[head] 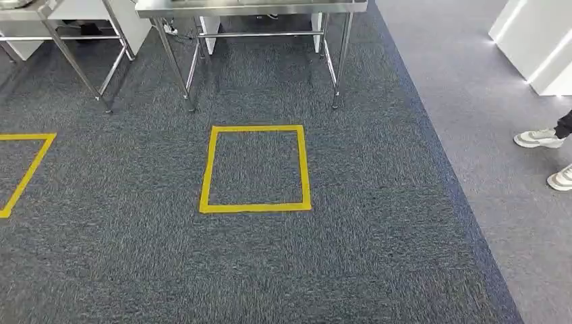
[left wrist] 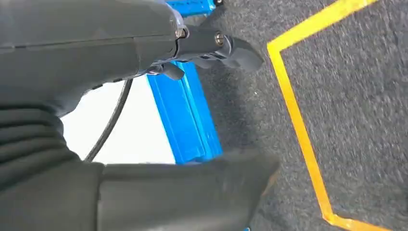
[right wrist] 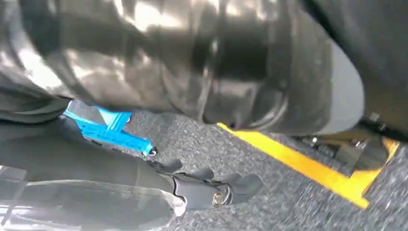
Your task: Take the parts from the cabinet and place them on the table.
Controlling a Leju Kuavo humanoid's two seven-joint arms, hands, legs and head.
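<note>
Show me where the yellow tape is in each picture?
Head view: the yellow tape makes a full square on the carpet, below the steel table.
Left wrist view: a corner of tape, beside the left hand.
Right wrist view: a tape strip, beyond the right hand.
Shared landmark: the grey carpet.

Even, bright overhead light is seen on the carpet [head: 270, 256], with soft shadows cast under the steel table [head: 256, 8]. Wrist views are motion-blurred; a white area [left wrist: 134, 130] is blown out, and glare streaks are seen close up.
</note>
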